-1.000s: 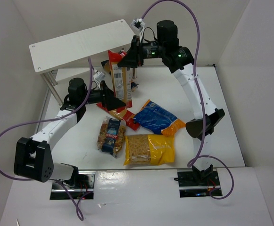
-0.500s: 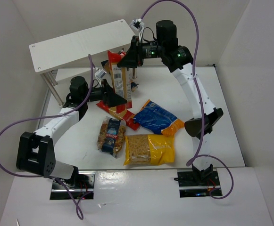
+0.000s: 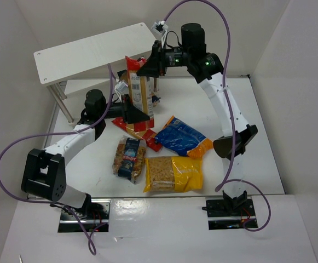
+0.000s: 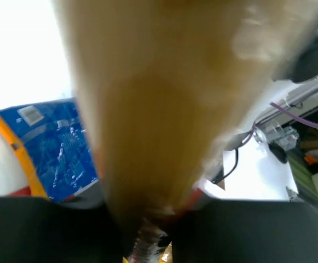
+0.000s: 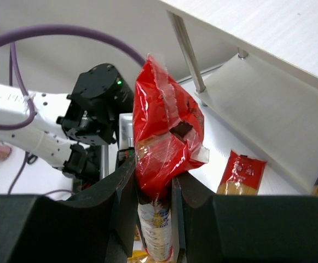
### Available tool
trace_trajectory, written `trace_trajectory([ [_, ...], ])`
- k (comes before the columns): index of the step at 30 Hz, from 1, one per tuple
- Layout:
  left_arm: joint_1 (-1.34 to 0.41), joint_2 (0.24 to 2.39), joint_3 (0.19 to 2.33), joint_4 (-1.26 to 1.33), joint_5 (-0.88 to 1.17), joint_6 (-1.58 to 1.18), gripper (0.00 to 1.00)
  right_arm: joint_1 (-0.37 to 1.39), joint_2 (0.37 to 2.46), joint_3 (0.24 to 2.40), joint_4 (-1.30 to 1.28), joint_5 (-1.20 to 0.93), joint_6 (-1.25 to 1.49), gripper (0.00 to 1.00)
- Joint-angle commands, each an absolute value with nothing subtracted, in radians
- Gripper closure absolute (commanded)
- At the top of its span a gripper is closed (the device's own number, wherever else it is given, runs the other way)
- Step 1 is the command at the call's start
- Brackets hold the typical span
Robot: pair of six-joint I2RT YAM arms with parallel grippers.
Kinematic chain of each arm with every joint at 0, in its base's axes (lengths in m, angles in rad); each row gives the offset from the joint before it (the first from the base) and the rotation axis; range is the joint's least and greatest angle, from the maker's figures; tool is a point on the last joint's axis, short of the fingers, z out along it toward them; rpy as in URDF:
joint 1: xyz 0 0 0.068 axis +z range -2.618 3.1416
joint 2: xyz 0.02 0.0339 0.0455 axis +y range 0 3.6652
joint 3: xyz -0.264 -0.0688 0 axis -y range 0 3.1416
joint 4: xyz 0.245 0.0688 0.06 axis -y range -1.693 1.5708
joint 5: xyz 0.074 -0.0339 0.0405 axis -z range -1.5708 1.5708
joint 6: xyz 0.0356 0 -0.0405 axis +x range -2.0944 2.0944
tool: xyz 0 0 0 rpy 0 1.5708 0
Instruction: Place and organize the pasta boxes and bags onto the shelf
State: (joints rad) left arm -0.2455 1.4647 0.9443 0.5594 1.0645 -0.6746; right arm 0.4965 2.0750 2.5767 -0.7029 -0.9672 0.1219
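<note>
A long red-and-clear spaghetti packet [image 3: 140, 93] stands upright in front of the white shelf [image 3: 93, 52]. My right gripper [image 3: 148, 67] is shut on its crumpled red top [image 5: 164, 126], which pokes up between the fingers [image 5: 120, 203]. My left gripper [image 3: 138, 113] is shut on the lower part of the same packet, which fills the left wrist view as a blurred tan mass [image 4: 164, 98]. A second spaghetti packet [image 3: 146, 135] lies on the table below. The blue-orange bag [image 3: 183, 137], the yellow bag [image 3: 172, 172] and the clear blue-labelled bag [image 3: 129, 158] lie flat nearer the front.
The shelf's lower board [image 5: 262, 120] and a thin rod leg [image 5: 189, 55] are close behind the held packet. White walls enclose the table on the left, back and right. My left arm [image 5: 93, 109] shows beyond the packet in the right wrist view.
My left gripper has moved right up to the upright packet and closed on its lower part. The right gripper has kept its hold on the top.
</note>
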Motion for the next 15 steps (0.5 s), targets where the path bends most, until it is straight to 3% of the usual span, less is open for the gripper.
trace_trajectory([
  [1, -0.250, 1.462, 0.957, 0.612, 1.081, -0.707, 0.95, 0.491, 2.046, 2.646, -0.627, -1.035, 0.160, 1.00],
  [2, -0.250, 1.450, 0.957, 0.612, 1.072, -0.707, 1.00, 0.491, 2.046, 2.646, -0.627, -1.035, 0.150, 1.00],
  [7, -0.250, 1.418, 1.052, 0.331, 1.030, -0.527, 1.00, 0.491, 2.046, 2.626, -0.638, -1.023, 0.150, 0.99],
  [11, -0.250, 1.379, 1.110, 0.154, 0.996, -0.348, 1.00, 0.482, 2.025, 2.588, -0.663, -0.986, 0.114, 0.71],
  [13, -0.250, 1.364, 1.120, 0.078, 0.961, -0.272, 1.00, 0.482, 2.002, 2.553, -0.663, -0.986, 0.103, 0.36],
  [15, -0.250, 1.335, 1.120, 0.035, 0.928, -0.227, 1.00, 0.454, 1.988, 2.502, -0.649, -0.986, 0.112, 0.25],
])
